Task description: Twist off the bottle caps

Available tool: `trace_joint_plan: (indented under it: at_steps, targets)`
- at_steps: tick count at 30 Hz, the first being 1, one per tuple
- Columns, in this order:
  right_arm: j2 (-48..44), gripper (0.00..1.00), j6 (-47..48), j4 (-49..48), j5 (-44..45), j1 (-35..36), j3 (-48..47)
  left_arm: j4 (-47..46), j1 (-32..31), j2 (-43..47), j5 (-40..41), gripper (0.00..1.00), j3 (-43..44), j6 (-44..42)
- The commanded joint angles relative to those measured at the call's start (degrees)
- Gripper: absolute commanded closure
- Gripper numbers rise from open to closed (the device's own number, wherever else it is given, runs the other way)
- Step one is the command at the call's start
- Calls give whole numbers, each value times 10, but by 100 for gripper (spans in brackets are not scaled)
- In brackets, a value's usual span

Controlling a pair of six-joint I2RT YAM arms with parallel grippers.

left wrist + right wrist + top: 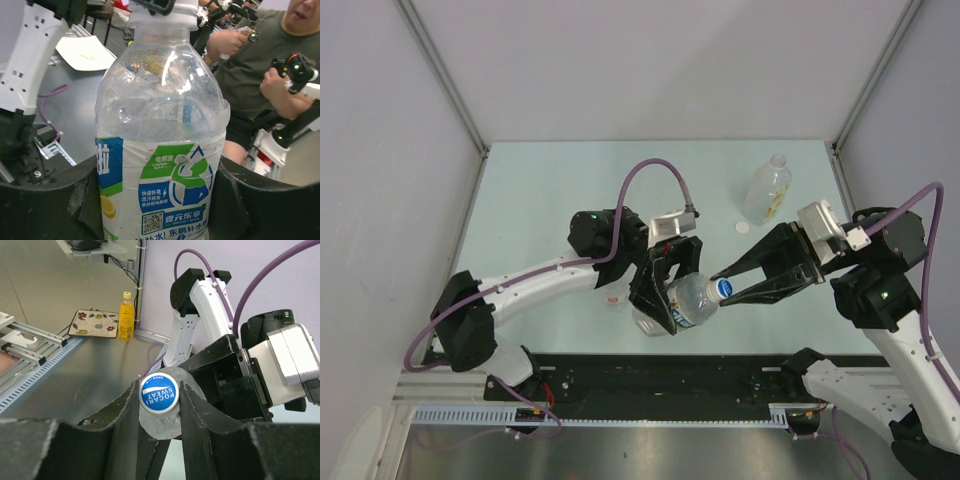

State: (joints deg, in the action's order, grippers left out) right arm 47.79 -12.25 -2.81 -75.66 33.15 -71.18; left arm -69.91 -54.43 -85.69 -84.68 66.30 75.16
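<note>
The blue-labelled bottle (160, 150) is thin clear plastic and, it seems, almost empty: light, easy to dent, a little slippery. It is best held by the labelled body and the blue cap (725, 288). It hangs over the middle of the bench's near edge. The left claw (665, 300), partly open, clamps the body. The right claw (159, 390), almost closed, pinches the cap.

The left arm (535, 283) and right arm (905, 345) had white shells and black joints, each trailing a purple cable (657, 162). The left end effector (672, 298) and right end effector (720, 285) were black, a silver camera box (670, 224) behind each.
</note>
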Motion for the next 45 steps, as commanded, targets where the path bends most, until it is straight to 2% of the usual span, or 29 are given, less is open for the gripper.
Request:
trace_joint_plan:
  at_steps: [1,8,10,12,13,14,15,16,17,18,19,21,22,25,26,28,29,32,35,39,45]
  targets:
    - [7,96,-24,68,-53,6,2,-272,6,-24,55,100,55,140]
    - [-5,84,-39,75,-12,-14,2,-245,13,-22,51,100,54,119]
    - [-11,75,-43,79,9,-25,2,-227,18,-18,51,100,50,95]
    - [-15,53,-50,86,42,-32,2,-171,25,-7,54,100,38,63]
    - [-16,49,-52,85,50,-38,2,-145,28,0,56,100,27,15]
    - [-17,41,-60,84,66,-41,2,-74,32,16,58,100,21,-16]
    - [-16,39,-65,83,74,-44,2,-26,35,27,62,100,16,-97]
    - [-18,37,-68,83,87,-51,1,102,36,39,71,100,11,-151]
    - [-18,32,-71,87,97,-54,-1,184,36,66,78,100,13,-212]
    - [-18,30,-70,91,107,-55,-7,278,36,80,88,100,18,-359]
    - [-17,28,-70,96,128,-60,-11,456,35,93,122,100,40,-432]
    - [-16,24,-72,108,151,-62,-19,545,35,111,151,100,56,-536]
    - [-15,22,-73,109,171,-65,-25,568,38,113,169,100,58,-542]
    - [-17,19,-81,120,240,-69,-40,622,43,131,235,100,55,-582]
    - [-20,18,-80,133,262,-70,-44,635,43,137,295,100,53,-596]
    - [-25,16,-77,143,298,-70,-50,659,42,153,365,100,44,-625]
    - [-24,13,-77,156,303,-71,-53,663,42,158,427,100,39,-631]
    - [-21,8,-83,187,338,-71,-64,669,42,176,530,100,23,-651]
    - [-27,7,-89,207,412,-72,-65,665,42,189,595,100,9,-652]
    - [-34,7,-122,210,503,-72,-65,674,35,199,724,100,1,-661]
    - [-24,8,-195,221,588,-71,-65,674,-13,213,873,100,-15,-712]
